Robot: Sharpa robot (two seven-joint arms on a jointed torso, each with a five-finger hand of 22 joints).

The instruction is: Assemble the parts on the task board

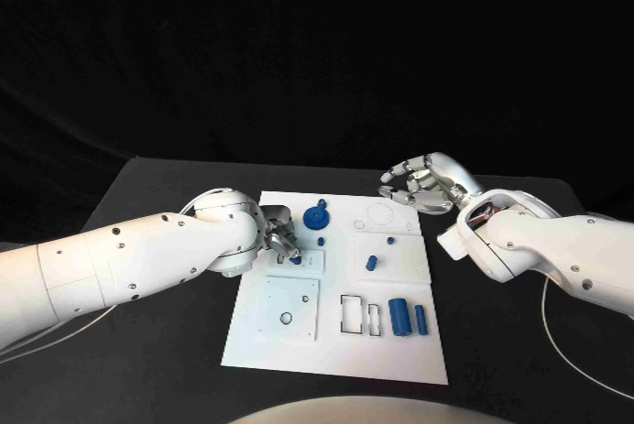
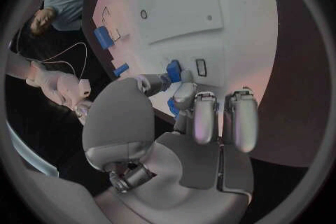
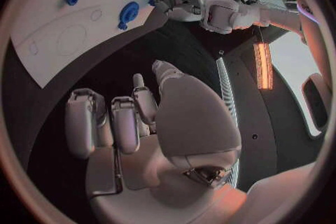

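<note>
Small blue part [image 1: 293, 256] sits at the task board [image 1: 337, 351] left edge, approx mid-length, pinched in your left hand [image 1: 275, 238] — fingers [image 2: 183, 88] cover most of it, shape hard to make out. Right hand [image 1: 425, 181] hovers off the board's far right corner, fingers curled, holding nothing — no contact.
</note>
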